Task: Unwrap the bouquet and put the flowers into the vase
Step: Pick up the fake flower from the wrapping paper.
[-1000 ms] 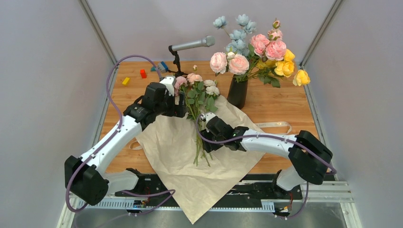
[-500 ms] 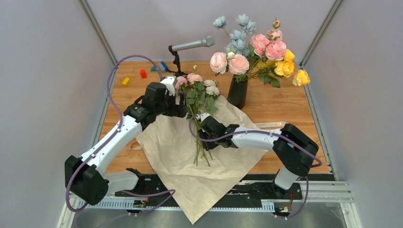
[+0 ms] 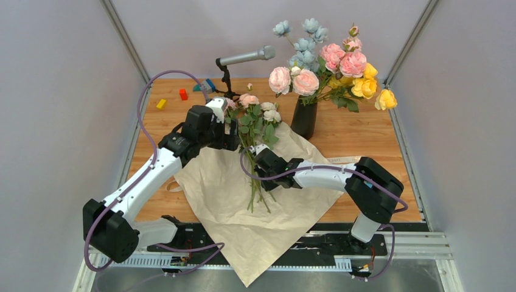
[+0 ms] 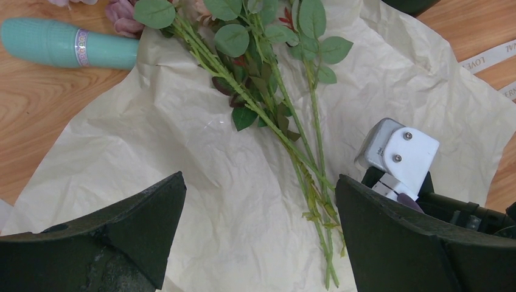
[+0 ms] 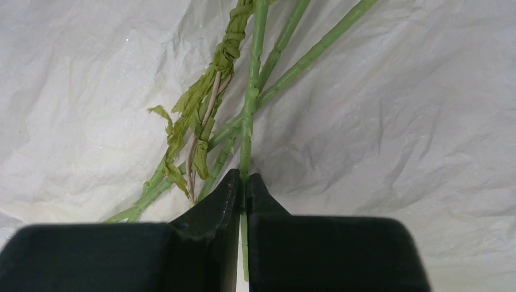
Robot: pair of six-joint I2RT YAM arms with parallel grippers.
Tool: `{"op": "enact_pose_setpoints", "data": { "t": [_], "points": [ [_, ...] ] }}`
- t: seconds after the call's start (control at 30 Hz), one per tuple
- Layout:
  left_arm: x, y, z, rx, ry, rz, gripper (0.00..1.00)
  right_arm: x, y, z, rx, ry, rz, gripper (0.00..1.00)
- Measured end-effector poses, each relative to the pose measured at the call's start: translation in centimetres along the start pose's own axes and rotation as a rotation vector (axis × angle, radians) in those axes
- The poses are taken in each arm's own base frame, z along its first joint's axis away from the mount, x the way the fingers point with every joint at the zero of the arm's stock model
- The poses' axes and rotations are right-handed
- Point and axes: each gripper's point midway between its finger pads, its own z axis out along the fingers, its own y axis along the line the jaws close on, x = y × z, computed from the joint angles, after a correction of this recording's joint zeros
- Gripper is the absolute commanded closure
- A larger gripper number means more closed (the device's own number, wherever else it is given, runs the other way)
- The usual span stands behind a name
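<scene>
Between the right gripper's (image 5: 244, 182) pressed-together fingertips, one thin green stem (image 5: 251, 103) is pinched near its lower end.

The flowers (image 3: 254, 118) lie loose on the spread wrapping paper (image 3: 225, 201), their blooms beyond that gripper and the neighbouring stems crossing the pinched one just ahead of the fingertips. The vase (image 3: 303, 119) stands farther off to the gripper's right, at the paper's far edge, already crowded with other blooms. The left gripper (image 4: 260, 182) hovers spread wide over the leafy stems, holding nothing. Unwrapping looks done, so the step in hand is the pick-up. The next move calls for lifting this stem free of its neighbours, then tipping it upright over the narrow neck.
</scene>
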Motion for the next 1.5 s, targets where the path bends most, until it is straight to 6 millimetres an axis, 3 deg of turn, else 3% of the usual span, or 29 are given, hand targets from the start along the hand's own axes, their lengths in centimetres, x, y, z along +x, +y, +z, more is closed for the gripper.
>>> {"op": "enact_pose_setpoints", "data": {
  "t": [0.3, 0.57, 0.77, 1.13, 1.5],
  "points": [
    [-0.1, 0.3, -0.1, -0.017, -0.009, 0.001, 0.00, -0.9, 0.1, -0.8, -0.001, -0.028, 0.002, 1.00],
    [-0.7, 0.1, -1.3, -0.001, -0.068, 0.000, 0.00, -5.3, 1.4, -6.5, -0.096, -0.267, 0.043, 1.00],
    [-1.5, -2.0, -2.2, 0.119, -0.139, -0.014, 0.00, -8.3, 2.4, -9.9, -0.182, -0.458, 0.070, 1.00],
    [-2.3, -6.1, -3.1, 0.356, -0.195, -0.041, 0.02, -10.0, 4.1, -12.7, -0.277, -0.613, 0.074, 1.00],
    [-3.3, -9.1, -4.4, 0.531, -0.221, -0.044, 0.51, -11.2, 6.3, -14.3, -0.366, -0.683, 0.043, 1.00]
  ]
}}
